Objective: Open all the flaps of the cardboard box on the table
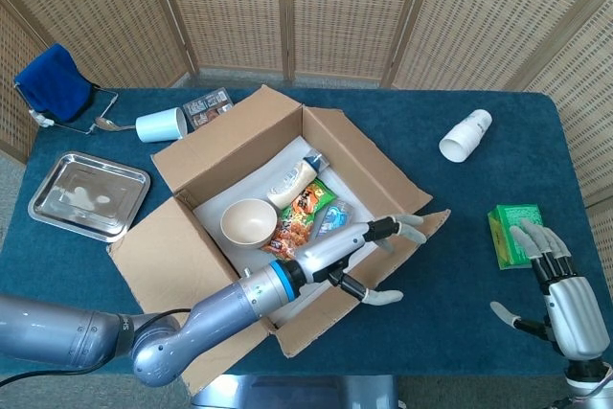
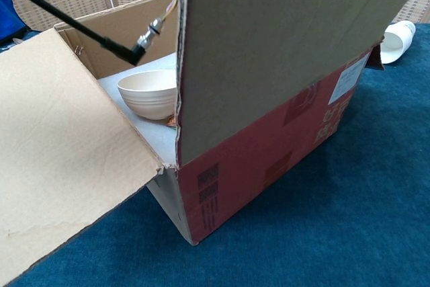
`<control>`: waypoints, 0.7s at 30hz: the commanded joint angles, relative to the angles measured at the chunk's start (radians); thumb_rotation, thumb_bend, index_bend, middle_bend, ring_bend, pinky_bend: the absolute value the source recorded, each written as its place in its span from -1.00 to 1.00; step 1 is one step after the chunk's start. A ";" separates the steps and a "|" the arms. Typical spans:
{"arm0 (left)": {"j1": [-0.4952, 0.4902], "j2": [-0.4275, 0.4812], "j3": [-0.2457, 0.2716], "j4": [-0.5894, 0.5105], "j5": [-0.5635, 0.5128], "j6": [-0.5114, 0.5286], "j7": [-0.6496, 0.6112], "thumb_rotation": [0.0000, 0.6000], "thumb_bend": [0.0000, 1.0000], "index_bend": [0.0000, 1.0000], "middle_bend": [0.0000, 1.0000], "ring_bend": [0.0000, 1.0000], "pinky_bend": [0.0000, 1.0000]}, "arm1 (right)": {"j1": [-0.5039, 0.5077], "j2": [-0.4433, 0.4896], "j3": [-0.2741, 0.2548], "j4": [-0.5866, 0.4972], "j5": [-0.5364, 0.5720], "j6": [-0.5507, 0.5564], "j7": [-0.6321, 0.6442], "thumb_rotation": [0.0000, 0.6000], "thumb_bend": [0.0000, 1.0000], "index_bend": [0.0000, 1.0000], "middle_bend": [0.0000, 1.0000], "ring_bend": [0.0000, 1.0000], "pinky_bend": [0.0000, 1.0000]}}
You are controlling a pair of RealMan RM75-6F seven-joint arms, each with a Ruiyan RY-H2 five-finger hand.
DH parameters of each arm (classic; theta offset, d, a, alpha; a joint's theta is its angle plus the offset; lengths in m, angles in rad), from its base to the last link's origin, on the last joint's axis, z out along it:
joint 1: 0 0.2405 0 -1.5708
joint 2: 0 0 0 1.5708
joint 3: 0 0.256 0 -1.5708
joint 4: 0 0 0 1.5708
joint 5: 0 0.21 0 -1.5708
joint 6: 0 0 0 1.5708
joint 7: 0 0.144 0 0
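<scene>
One near flap (image 1: 369, 280) of cardboard box (image 1: 220, 155) under left robot hand (image 1: 378, 251), fingers spread, gripping nothing.

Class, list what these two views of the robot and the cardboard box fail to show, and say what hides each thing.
- Chest view: the left robot hand, hidden behind the raised flap.
- Chest view: the snack packet and bottle, blocked by that flap; only the bowl shows.
- Head view: the right robot hand, its wrist cut by the bottom edge.
- Head view: the green box, print too small.

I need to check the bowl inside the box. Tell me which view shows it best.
The head view: the bowl shows whole from above, beside snack packets. The chest view shows only its side, partly cut off by the raised flap.
</scene>
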 commanded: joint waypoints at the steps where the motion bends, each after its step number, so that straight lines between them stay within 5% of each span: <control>1: -0.014 -0.016 0.025 0.022 -0.019 -0.028 0.008 0.61 -1.00 -0.60 -0.82 -0.86 -0.50 | 0.001 0.002 0.000 -0.001 0.000 0.000 0.002 1.00 -0.83 -1.00 -1.00 -1.00 -1.00; 13: -0.037 -0.062 0.079 0.072 -0.050 -0.063 0.035 0.61 -1.00 -0.60 -0.81 -0.86 -0.50 | -0.002 0.005 0.006 0.000 0.011 0.004 0.015 1.00 -0.83 -1.00 -1.00 -1.00 -1.00; 21: -0.010 0.012 0.104 0.036 -0.012 0.010 0.124 0.63 -1.00 -0.60 -0.82 -0.86 -0.68 | -0.003 0.008 0.006 0.000 0.012 0.004 0.018 1.00 -0.83 -1.00 -1.00 -1.00 -1.00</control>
